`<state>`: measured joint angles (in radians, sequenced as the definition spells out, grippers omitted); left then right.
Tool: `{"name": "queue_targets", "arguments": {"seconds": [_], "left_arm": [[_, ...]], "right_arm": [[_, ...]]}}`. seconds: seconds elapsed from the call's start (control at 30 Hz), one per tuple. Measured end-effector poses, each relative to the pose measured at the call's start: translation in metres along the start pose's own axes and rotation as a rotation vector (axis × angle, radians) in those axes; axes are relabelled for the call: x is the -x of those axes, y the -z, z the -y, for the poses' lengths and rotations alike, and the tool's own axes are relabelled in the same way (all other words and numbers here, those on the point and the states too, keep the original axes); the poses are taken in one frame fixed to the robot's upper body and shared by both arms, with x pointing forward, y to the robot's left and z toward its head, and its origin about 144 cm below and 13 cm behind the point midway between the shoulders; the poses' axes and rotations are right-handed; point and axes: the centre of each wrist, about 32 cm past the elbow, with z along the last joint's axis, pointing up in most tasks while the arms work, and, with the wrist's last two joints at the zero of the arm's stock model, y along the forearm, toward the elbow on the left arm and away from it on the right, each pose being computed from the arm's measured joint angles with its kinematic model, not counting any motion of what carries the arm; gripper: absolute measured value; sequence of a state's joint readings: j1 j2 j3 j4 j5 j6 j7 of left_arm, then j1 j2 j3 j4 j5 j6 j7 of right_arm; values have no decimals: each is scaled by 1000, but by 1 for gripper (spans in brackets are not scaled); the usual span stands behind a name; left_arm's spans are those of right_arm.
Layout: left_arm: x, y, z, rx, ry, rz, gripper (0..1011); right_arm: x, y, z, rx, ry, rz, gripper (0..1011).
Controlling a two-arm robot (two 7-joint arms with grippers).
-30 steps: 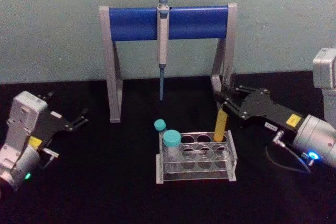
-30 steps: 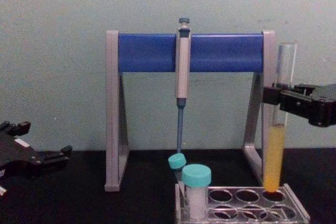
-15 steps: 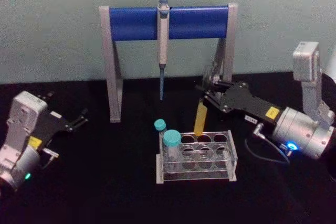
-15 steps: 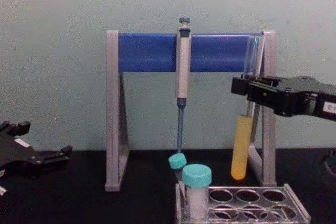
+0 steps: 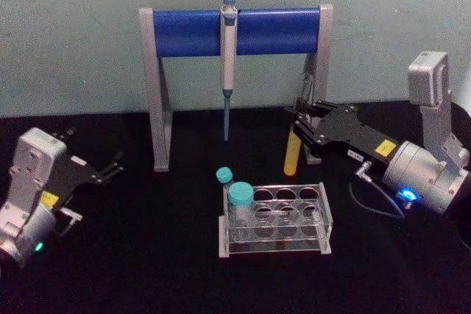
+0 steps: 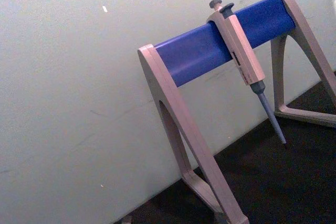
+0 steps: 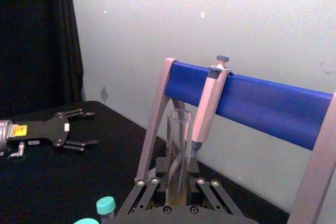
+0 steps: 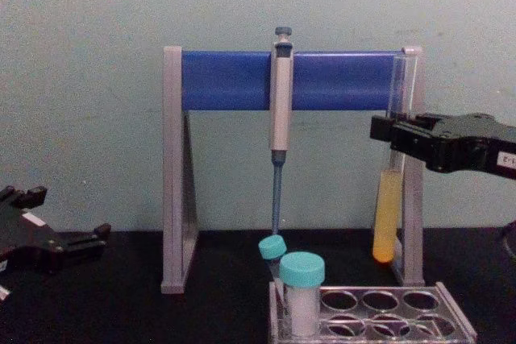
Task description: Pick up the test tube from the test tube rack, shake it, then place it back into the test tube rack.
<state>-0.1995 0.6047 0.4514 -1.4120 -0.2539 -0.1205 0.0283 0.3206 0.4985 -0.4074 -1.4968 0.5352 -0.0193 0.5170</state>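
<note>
Test tube: long clear glass, uncapped, yellow-orange liquid in its lower part. It is near upright with a slight tilt, clamped in the right gripper, lifted out, just beyond the far right corner of the test tube rack. Rack: low clear plastic, round holes, flat on black table.

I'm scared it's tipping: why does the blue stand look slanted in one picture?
Left wrist view: the stand slants since that camera tilts. Chest view: it stands upright, the right gripper holding the test tube by its leg, the left gripper parked far left.
</note>
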Motion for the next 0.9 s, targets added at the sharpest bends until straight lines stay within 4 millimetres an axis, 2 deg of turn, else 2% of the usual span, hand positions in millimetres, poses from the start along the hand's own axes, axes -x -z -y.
{"name": "queue_targets", "arguments": {"seconds": [0.53,0.9], "left_arm": [[0,0,0,0,0,0,1010],[0,0,0,0,0,0,1010]], "right_arm": [[3,-6,16,29,33,30,232],[14,-14,30,73,-44,15,232]]}}
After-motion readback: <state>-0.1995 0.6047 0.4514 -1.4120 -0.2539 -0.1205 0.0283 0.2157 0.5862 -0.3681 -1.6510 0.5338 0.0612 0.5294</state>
